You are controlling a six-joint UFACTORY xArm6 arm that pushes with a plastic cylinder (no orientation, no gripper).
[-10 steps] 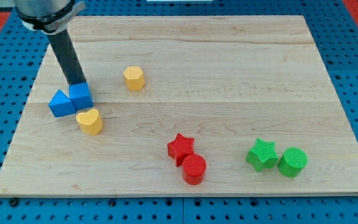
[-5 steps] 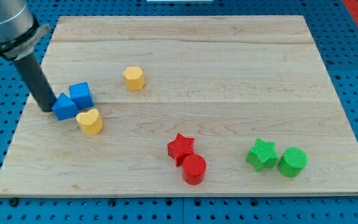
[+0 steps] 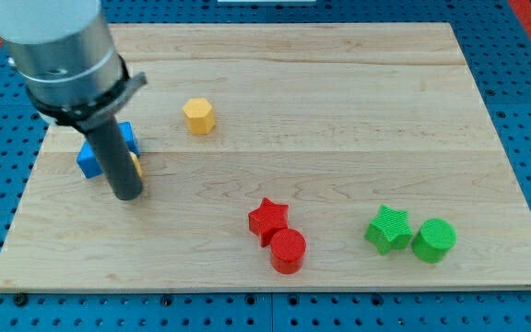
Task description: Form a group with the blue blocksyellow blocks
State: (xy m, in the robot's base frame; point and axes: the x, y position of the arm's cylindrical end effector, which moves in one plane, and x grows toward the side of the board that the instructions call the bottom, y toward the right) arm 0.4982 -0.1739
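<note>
My tip (image 3: 127,195) rests on the board at the view's left, just below the blue and yellow cluster. The rod covers most of the yellow heart block (image 3: 137,167); only a sliver shows at its right side. The blue triangular block (image 3: 87,160) peeks out left of the rod. The blue cube (image 3: 129,135) shows partly behind it. A yellow hexagonal block (image 3: 198,115) sits apart, toward the view's upper middle, to the right of the cluster.
A red star (image 3: 268,218) and a red cylinder (image 3: 288,250) sit together at bottom centre. A green star (image 3: 388,229) and a green cylinder (image 3: 433,240) sit at bottom right. The wooden board (image 3: 339,111) lies on a blue pegboard.
My tip went from above the blue cube to the left of the blue triangle, then down and right to below the yellow heart. The blocks look almost unmoved.
</note>
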